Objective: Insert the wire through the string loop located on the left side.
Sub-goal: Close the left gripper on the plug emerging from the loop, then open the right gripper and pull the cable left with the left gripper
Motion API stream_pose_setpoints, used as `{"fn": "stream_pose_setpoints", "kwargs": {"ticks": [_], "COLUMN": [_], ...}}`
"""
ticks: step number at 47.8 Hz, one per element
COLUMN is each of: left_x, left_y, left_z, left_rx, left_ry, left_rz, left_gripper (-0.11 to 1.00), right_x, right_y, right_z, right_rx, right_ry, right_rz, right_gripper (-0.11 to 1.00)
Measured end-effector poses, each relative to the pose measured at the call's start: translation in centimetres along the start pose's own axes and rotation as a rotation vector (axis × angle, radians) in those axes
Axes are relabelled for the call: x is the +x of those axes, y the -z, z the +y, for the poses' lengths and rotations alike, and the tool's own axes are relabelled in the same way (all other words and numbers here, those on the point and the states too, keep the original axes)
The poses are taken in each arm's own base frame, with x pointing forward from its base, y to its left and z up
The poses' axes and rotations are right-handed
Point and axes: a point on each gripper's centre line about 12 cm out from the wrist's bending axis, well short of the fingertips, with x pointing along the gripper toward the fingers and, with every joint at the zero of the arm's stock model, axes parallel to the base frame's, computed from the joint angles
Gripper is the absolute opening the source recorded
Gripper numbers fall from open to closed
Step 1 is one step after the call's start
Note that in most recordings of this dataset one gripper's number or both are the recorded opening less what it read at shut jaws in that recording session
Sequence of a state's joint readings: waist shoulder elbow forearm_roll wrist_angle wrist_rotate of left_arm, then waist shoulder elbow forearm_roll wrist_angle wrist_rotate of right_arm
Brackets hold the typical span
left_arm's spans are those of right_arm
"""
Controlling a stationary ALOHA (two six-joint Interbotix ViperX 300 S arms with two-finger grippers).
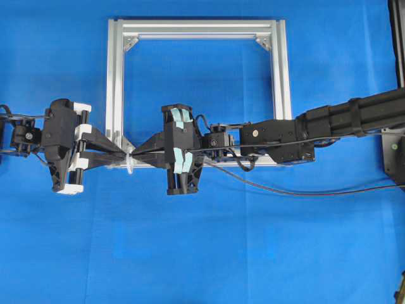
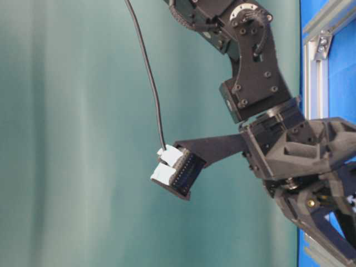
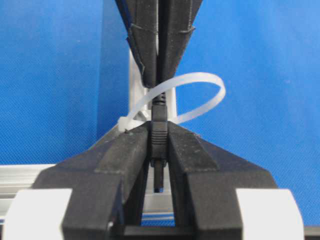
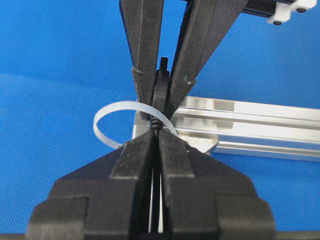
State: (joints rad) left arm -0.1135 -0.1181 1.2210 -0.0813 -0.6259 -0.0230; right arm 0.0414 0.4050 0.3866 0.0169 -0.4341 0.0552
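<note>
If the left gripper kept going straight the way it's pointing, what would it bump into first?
Most likely the right gripper. The left gripper points right at it, tip to tip across the string loop, with the wire plug in its shut jaws. The loop looks equally near, so depth is uncertain.
</note>
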Motion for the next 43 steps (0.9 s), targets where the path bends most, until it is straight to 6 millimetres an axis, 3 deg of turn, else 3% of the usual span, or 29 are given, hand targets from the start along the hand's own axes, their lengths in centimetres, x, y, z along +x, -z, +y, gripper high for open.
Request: {"fn": "stream_pose_setpoints", "kwargs": {"ticks": [21,26,37,39,43], "left_x": [0.0,-0.03,-0.07,-0.05,-0.1], "left_y": [0.2,0.29,0.35,0.31,0.41], "left_z": [0.0,0.01,0.02,0.01,0.05], "left_rx": [0.002,0.002,0.0,0.0,0.001], "left_ry": [0.0,-0.001,-0.001,-0.001,-0.002], "left_rz": [0.017,0.021,0.025,0.025,0.038], "left_gripper": [0.07,0.07,0.07,0.07,0.07], "right_x": [0.02,0.02,-0.01,-0.01,-0.03], "right_y": [0.08,0.17,0.44,0.44,0.52], "right_z": [0.15,0.13,0.12,0.11,0.09], "right_rx": [-0.001,0.007,0.019,0.02,0.023], "right_ry": [-0.007,-0.005,0.0,0.001,0.002], "right_rz": [0.01,0.017,0.037,0.037,0.04], "right_gripper": [0.02,0.2,0.87,0.94,0.92]}}
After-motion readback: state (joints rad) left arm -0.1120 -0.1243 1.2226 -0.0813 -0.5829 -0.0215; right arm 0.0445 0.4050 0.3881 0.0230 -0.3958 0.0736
